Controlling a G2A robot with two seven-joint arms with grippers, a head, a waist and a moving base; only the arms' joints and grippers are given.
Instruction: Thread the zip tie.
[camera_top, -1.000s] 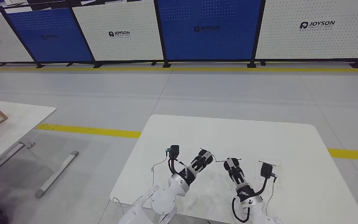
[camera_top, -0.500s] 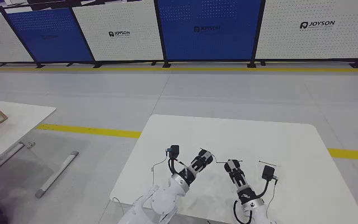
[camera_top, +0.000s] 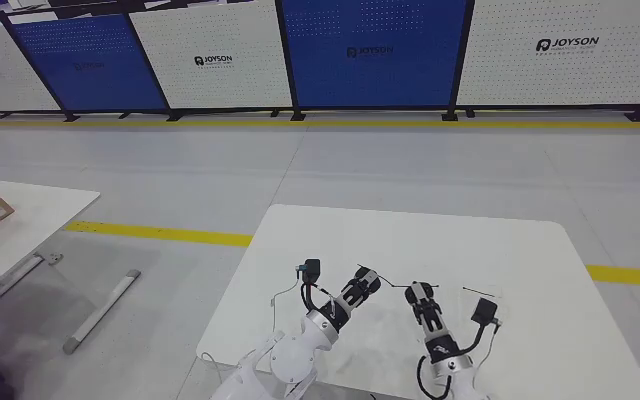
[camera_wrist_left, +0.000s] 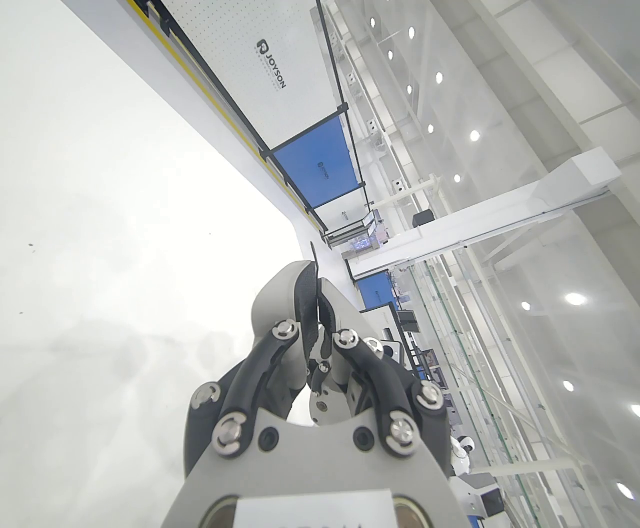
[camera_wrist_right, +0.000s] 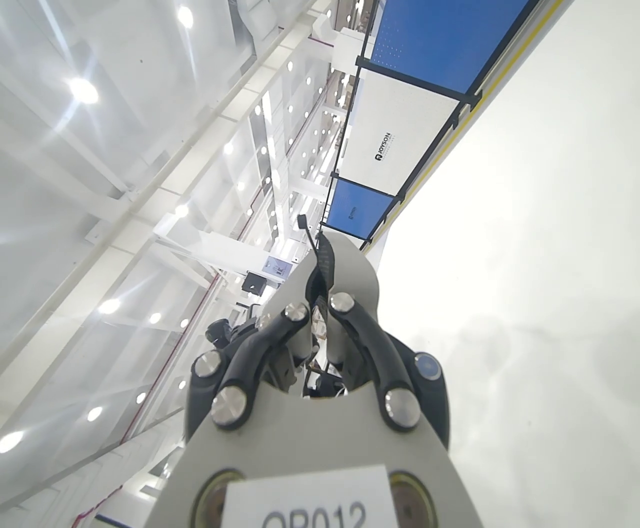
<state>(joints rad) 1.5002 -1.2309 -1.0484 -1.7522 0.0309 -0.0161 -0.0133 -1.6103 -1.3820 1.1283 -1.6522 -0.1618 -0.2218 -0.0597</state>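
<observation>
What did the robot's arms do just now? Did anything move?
The right gripper slid a little sideways, away from the left gripper. The left gripper stayed where it was, and both stayed shut on the zip tie.

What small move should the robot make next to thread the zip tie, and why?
Probably ease the left gripper toward the right gripper, aiming the tail tip at the head. Each gripper is shut on the zip tie above the table; the tail tip juts from the left one, the head from the right, with no clear gap between them in the top view.
</observation>
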